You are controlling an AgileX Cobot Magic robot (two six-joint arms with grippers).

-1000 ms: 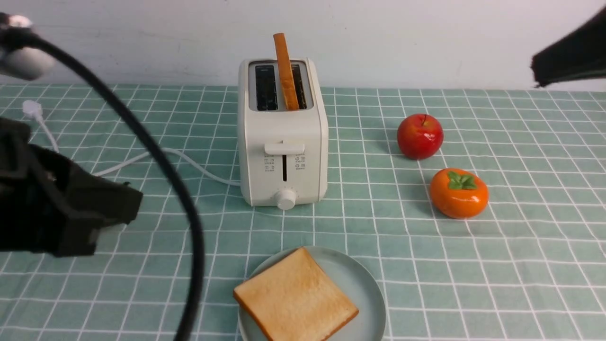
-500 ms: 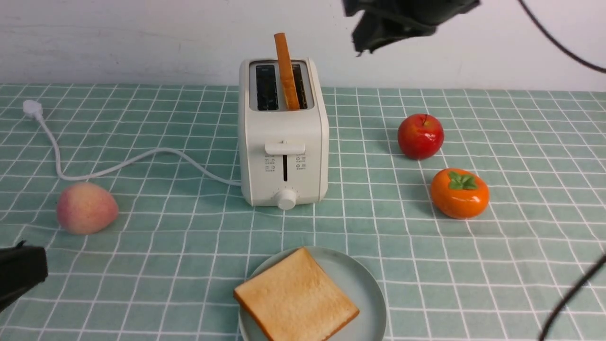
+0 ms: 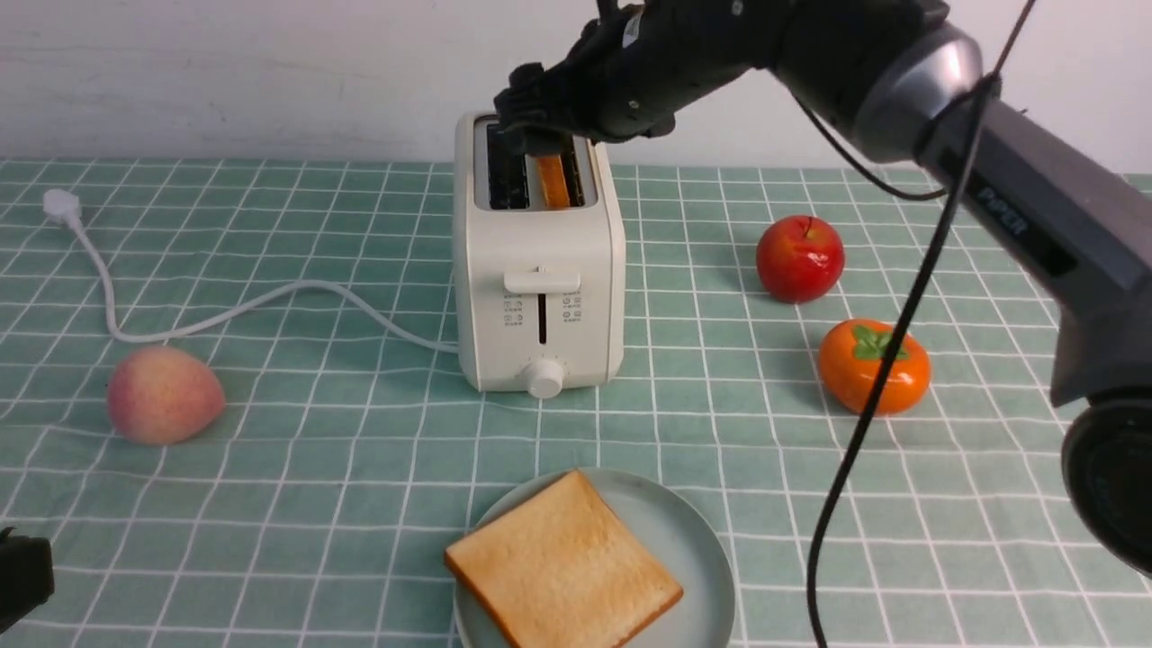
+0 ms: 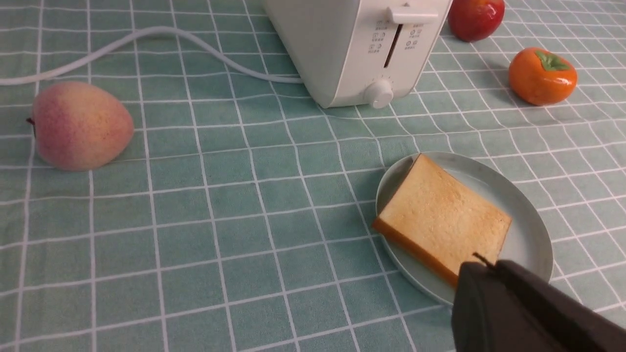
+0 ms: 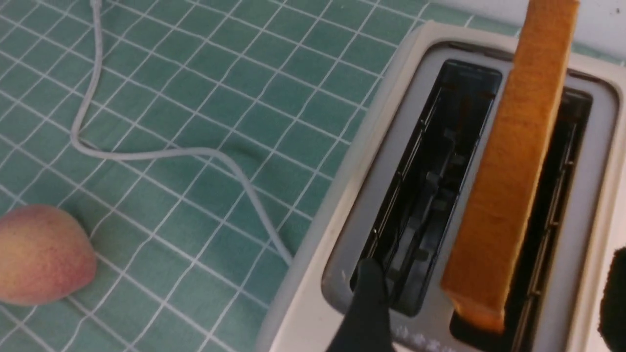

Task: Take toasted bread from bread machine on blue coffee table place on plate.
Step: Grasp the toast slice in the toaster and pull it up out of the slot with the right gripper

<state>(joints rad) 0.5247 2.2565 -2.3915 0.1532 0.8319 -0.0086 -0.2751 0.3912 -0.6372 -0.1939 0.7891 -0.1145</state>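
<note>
Right hand (image 3: 544, 135) hangs open around the upright golden-brown toast slice (image 5: 513, 161) in the cream-white toaster (image 3: 538, 270). Looks light, stiff, crumbly, so probably pinch its flat faces gently.

right arm (image 3: 1035, 211): "PiPER", likely | bread machine (image 3: 538, 270): button labels illegible

The right arm (image 3: 1035, 225) is a boxy, dark grey link with faint "PiPER" lettering. At one end sits a rounded silver-grey joint (image 3: 918, 81), at the other a large round black housing (image 3: 1111, 477). The right gripper (image 3: 549, 133) is matte black and knobbly. A thin black cable (image 3: 884, 360) runs alongside. The left gripper (image 4: 523, 313) shows as a matte black, blunt-edged block.
</note>
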